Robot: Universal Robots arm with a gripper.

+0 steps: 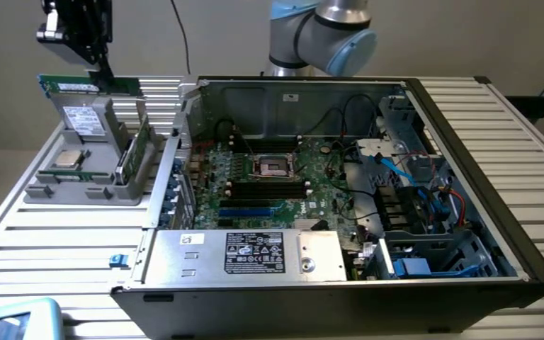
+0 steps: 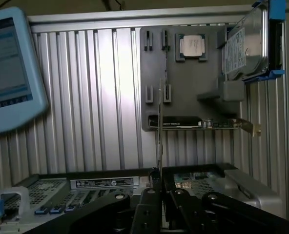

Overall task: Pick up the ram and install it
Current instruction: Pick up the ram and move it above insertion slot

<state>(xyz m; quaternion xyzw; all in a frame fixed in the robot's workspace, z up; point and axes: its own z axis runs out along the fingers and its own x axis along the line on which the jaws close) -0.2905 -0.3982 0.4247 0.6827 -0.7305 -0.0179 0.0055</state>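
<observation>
The ram [image 1: 74, 86] is a long thin green board hanging level in the air above the grey holder [image 1: 93, 185] at the exterior view's left. My gripper [image 1: 107, 79] comes down onto it from above and is shut on its upper edge. In the wrist view the ram [image 2: 159, 122] shows edge-on as a thin line rising from my shut gripper [image 2: 159, 192], with the grey holder [image 2: 183, 87] beyond it. The open computer case [image 1: 480, 184] lies to the exterior view's right, with the motherboard's dark memory slots [image 1: 270, 188] near its middle.
The holder carries a grey hard drive [image 1: 88, 117], a silver processor chip [image 1: 69, 157] and an upright green card [image 1: 135, 152]. A power supply box [image 1: 248, 255] fills the case's near edge, with cables [image 1: 414, 177] on its right side. A teach pendant [image 2: 10, 73] lies on the slatted table [image 2: 100, 97].
</observation>
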